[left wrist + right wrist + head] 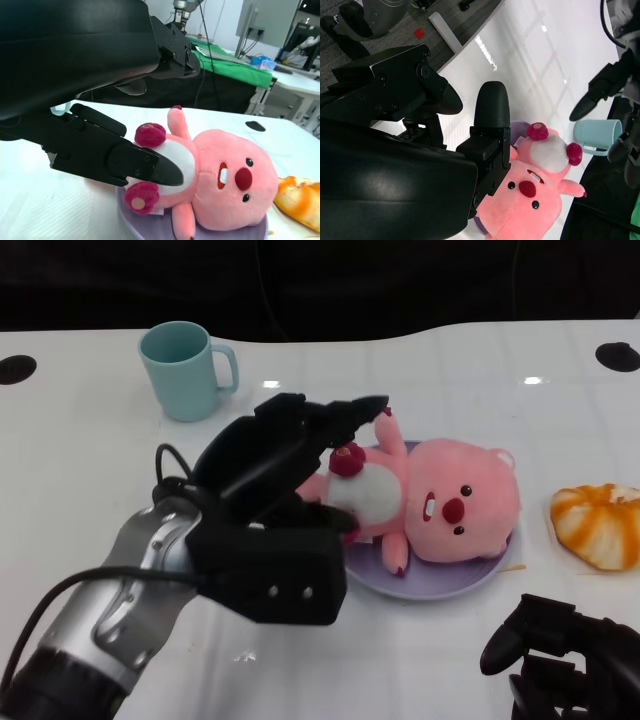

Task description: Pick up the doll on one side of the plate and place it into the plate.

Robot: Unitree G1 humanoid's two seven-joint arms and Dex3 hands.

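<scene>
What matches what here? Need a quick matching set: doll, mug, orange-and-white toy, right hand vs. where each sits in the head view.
Things:
1. doll
2. mug
3. orange-and-white toy
4. right hand

Places:
A. lower right corner, over the table
B. on the table, right of the plate
C. lying in the plate
D. far left of the table

Pairs: 1-C, 2-D, 3-B, 4-A

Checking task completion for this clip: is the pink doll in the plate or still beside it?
In. The pink doll lies on its back on the purple plate; the left hand is above its belly.
</scene>
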